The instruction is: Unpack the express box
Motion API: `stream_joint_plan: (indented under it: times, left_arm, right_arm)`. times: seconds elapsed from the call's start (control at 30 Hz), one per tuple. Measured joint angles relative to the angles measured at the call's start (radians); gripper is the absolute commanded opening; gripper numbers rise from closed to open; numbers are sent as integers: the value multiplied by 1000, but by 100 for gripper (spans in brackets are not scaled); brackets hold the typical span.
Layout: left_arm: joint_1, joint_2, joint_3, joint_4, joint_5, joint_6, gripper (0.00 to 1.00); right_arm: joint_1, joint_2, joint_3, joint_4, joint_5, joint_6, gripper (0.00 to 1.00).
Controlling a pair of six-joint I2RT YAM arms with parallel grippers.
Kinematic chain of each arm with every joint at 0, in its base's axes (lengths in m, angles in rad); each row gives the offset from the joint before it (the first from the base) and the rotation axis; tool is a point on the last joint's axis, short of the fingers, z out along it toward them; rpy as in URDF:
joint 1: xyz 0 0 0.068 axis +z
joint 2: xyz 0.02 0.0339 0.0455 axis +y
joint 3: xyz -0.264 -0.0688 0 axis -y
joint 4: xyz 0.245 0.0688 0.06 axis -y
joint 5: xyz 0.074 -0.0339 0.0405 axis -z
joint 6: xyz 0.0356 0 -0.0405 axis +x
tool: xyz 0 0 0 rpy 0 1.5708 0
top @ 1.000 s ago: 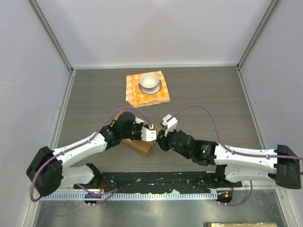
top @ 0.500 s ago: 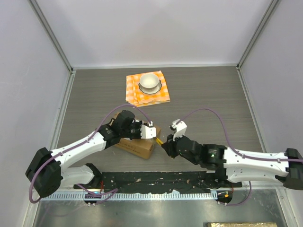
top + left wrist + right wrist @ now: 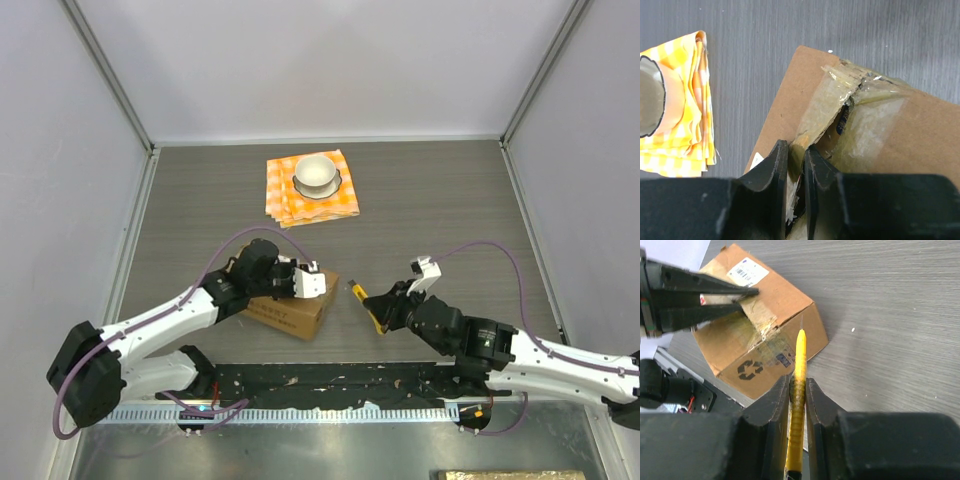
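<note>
The express box [image 3: 288, 312], a brown taped carton, lies at the near centre-left of the table. My left gripper [image 3: 312, 284] is shut on a taped flap edge on its top; in the left wrist view the gripper [image 3: 795, 150] pinches that flap of the box [image 3: 920, 130], and a dark gap shows under the torn tape. My right gripper [image 3: 380, 306] is shut on a yellow utility knife [image 3: 362, 296] to the right of the box, apart from it. In the right wrist view the knife [image 3: 799, 360] points at the box [image 3: 775, 295], its tip close to the corner.
An orange checked cloth [image 3: 311, 188] with a white bowl [image 3: 317, 172] on it lies at the back centre; the cloth also shows in the left wrist view [image 3: 687, 105]. A black rail [image 3: 330, 385] runs along the near edge. A white label [image 3: 747, 271] sits on the box top.
My right gripper has drawn back to the right with the knife, away from the box. My left gripper has stayed on the flap, and the box has shifted slightly toward the near edge.
</note>
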Motion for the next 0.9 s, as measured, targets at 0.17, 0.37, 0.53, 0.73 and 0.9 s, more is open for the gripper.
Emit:
stream_joint_plan:
  times: [0.17,0.37,0.53,0.73,0.9]
  left_arm:
    - [-2,-27,-84,147,-70,-2,0]
    - [-2,-63,-202,332,-184,8,0]
    - [-2,-96,-249,382,-224,32,0]
    - [-2,-120,-273,408,-231,48,0]
    - [-2,-127,-275,407,-230,50,0]
  right_arm:
    - [-258,16,-17,63,-251,21,1]
    - [-554,72,-89,228,-668,82,1]
    - [-599,249,-104,451,-937,150,1]
    - [-608,380,-104,614,-1100,188,1]
    - [-633,394,-105,680,-1141,197,1]
